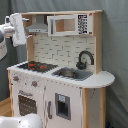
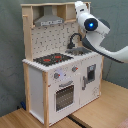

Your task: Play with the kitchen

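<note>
Toy play kitchen of white panels and pale wood [image 1: 60, 75] standing on a wooden floor [image 2: 100, 112] before a grey curtain [image 1: 116, 45], seen in both exterior views. White robot arm [image 2: 92, 27] is raised beside the upper shelf, level with the grey hood [image 2: 49, 21], at the second exterior view's right. The claw is released, not clenched. Black-red hob [image 1: 34, 65], black tap [image 1: 85, 59] and windowed oven door [image 2: 64, 96] are untouched. Risk, as a judgement: a sideways swing could strike the upper side panel and tip the tall, light cabinet.
</note>
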Tool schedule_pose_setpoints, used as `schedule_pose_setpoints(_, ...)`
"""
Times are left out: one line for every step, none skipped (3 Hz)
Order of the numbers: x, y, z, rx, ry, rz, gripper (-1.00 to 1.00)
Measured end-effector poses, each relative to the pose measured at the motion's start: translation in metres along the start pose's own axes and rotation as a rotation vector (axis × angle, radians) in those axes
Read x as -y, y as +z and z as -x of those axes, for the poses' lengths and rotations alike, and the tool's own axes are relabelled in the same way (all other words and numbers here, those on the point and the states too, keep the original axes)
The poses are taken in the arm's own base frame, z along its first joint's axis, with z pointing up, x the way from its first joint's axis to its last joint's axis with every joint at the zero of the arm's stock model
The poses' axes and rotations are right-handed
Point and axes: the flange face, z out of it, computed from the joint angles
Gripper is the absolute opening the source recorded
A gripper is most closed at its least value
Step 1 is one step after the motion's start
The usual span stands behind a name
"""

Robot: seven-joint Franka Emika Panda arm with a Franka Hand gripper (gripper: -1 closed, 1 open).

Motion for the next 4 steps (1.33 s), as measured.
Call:
schedule_pose_setpoints(0.015,-0.026,0.010,-0.025,-0.040,0.030,1.00)
schedule_pose_setpoints(0.036,-0.049,0.023,-0.068,-0.062,0.059,1.00)
schedule_pose_setpoints(0.056,-0.063,0.033,-0.115,-0.058,0.075,1.00)
schedule_pose_setpoints(0.084,-0.074,0.043,-0.168,-0.053,0.058,1.00)
